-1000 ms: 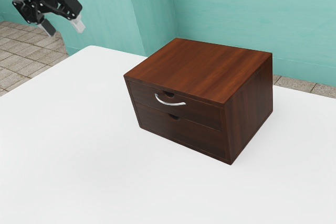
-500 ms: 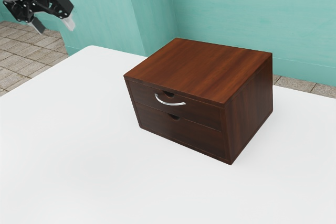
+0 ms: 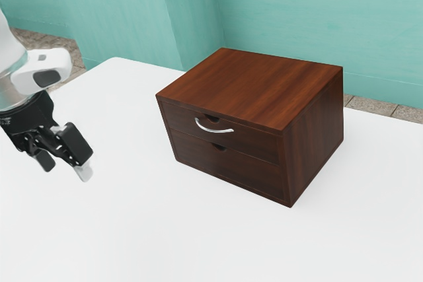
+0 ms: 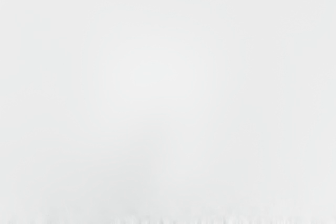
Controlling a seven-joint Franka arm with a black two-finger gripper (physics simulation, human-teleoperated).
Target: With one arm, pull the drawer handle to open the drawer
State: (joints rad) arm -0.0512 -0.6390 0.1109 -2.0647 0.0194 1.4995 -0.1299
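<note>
A: The cabinet [image 3: 254,90]?
B: Dark reddish wood, grained, soft sheen. Its handle [image 3: 213,127], ten o'clock on the front, is polished metal.
A: And the table [image 3: 132,229]?
B: White, smooth, matt. The gripper [image 3: 65,168] at nine o'clock: black, matt, perhaps plastic.

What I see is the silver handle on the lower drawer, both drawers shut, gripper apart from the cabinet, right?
No. The exterior view shows the silver handle on the upper drawer, not the lower drawer. Both drawers are shut, and the gripper is apart from the cabinet.
</note>
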